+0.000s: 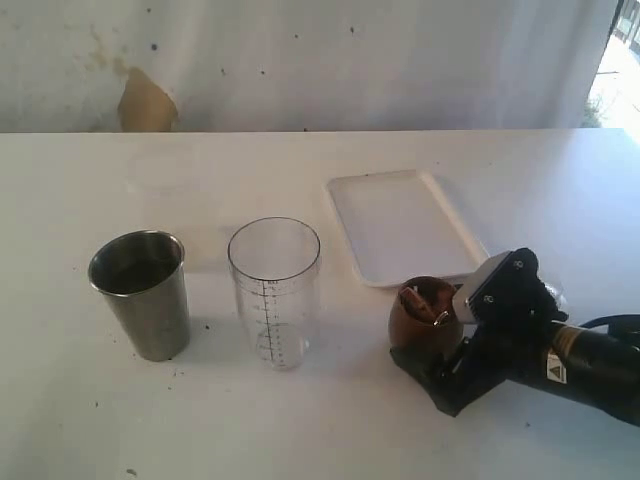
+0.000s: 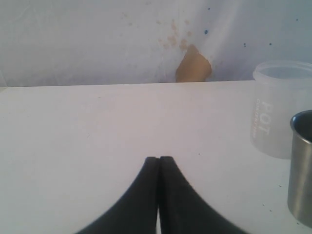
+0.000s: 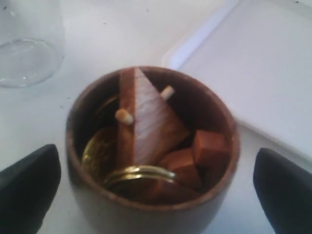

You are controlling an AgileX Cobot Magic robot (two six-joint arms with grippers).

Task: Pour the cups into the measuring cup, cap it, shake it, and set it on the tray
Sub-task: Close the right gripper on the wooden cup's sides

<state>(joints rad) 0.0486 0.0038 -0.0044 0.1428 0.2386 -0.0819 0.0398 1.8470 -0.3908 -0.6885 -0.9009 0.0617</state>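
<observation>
The round-bellied brown wooden cup (image 1: 420, 318) stands upright just in front of the white tray (image 1: 400, 225). It holds wooden blocks and gold rings (image 3: 146, 173). My right gripper (image 1: 428, 338) is open, one finger (image 3: 29, 190) on each side of the wooden cup (image 3: 151, 204) with a gap to its wall. The clear measuring cup (image 1: 275, 290) with its printed scale stands at the middle, and its base (image 3: 27, 44) shows in the right wrist view. The steel tumbler (image 1: 140, 295) stands left of it. My left gripper (image 2: 158, 160) is shut on nothing, high over the bare table, out of the exterior view.
A faint translucent cup (image 2: 280, 109) with pale lettering stands behind the steel tumbler (image 2: 302, 168) toward the back wall. A brown patch (image 1: 145, 100) marks the wall. The tray's rim (image 3: 195, 46) lies just beyond the wooden cup.
</observation>
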